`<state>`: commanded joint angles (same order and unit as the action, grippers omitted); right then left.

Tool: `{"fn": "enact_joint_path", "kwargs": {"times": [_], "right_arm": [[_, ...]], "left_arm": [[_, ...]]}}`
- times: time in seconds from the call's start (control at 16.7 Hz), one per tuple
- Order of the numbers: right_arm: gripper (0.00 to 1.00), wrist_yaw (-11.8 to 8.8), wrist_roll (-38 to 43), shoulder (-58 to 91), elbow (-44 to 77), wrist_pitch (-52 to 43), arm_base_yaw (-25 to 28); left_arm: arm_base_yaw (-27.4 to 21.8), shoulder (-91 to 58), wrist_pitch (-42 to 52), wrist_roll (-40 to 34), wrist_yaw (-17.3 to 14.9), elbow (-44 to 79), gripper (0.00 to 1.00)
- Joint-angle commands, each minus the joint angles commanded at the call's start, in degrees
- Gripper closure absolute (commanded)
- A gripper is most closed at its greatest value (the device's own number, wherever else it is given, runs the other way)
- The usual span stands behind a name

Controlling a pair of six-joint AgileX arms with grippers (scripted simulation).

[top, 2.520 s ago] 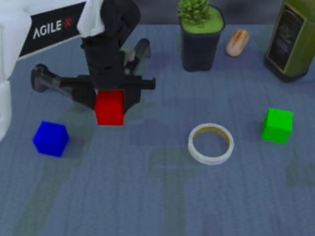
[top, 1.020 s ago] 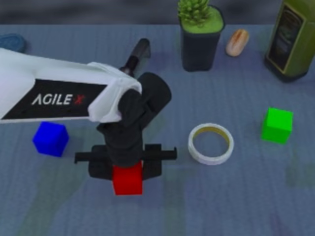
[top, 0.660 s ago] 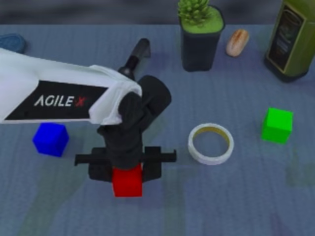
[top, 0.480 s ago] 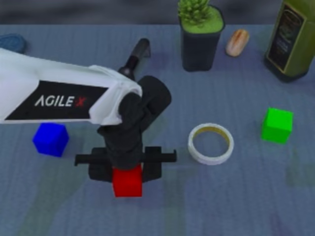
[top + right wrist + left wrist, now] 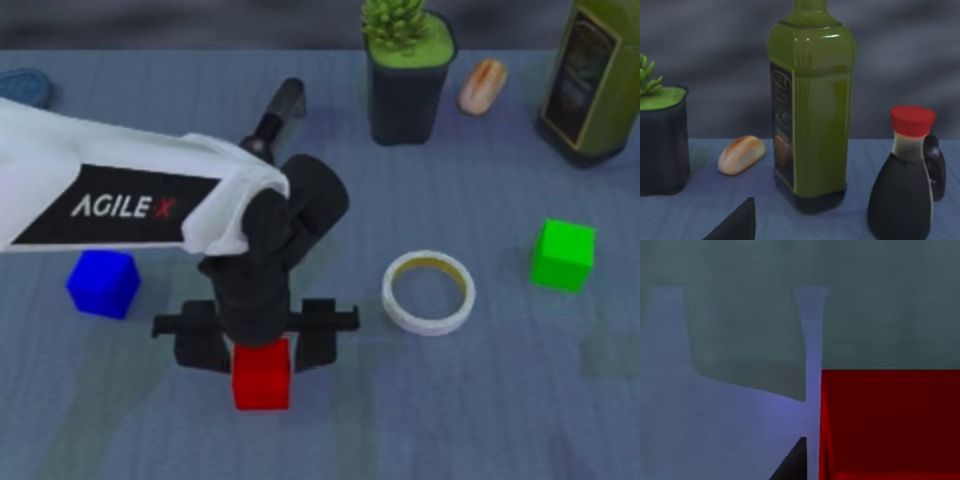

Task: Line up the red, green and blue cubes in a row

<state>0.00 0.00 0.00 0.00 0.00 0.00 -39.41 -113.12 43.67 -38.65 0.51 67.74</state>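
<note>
Blue-grey cloth-looking table (image 5: 500, 400) with a dark wall behind it, seen from above. Along the far edge sit a potted succulent (image 5: 407, 60), a little bread roll (image 5: 482, 85) and a big green oil bottle (image 5: 597, 75); the right wrist view also catches a soy sauce bottle (image 5: 902, 175) with a red cap next to that oil bottle.

The left arm reaches in from the table's left, and the left gripper (image 5: 262, 345) sits low over the near-middle of the table with the red cube (image 5: 261, 373) right at its fingertips. The jaws look spread a bit wider than the cube, with a finger (image 5: 322, 335) standing off each side rather than pinching it (hard to be sure from above, since the wrist covers the cube's far edge). The left wrist view backs that up: the red cube fills one corner with a strip of bare table beside it.

Cubes have no real long axis. The red one sits flat and square to the table edges. The blue cube (image 5: 102, 283) is off to the left, turned slightly, and the green cube (image 5: 563, 255) is way over on the right, well apart from both. A white tape ring (image 5: 428, 291) lies flat between red and green.

The right gripper isn't in the top view; its fingers' state can't be told.
</note>
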Motion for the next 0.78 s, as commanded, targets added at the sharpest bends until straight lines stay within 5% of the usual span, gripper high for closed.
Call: {"fn": "enact_joint_path", "kwargs": {"times": [0.12,0.78], "right_arm": [[0.0,0.0,0.0,0.0,0.0,0.0,0.0],[0.0,0.0,0.0,0.0,0.0,0.0,0.0]], "left_arm": [[0.0,0.0,0.0,0.0,0.0,0.0,0.0],[0.1,1.0,2.4,-0.1,0.0,1.6,0.0]]}}
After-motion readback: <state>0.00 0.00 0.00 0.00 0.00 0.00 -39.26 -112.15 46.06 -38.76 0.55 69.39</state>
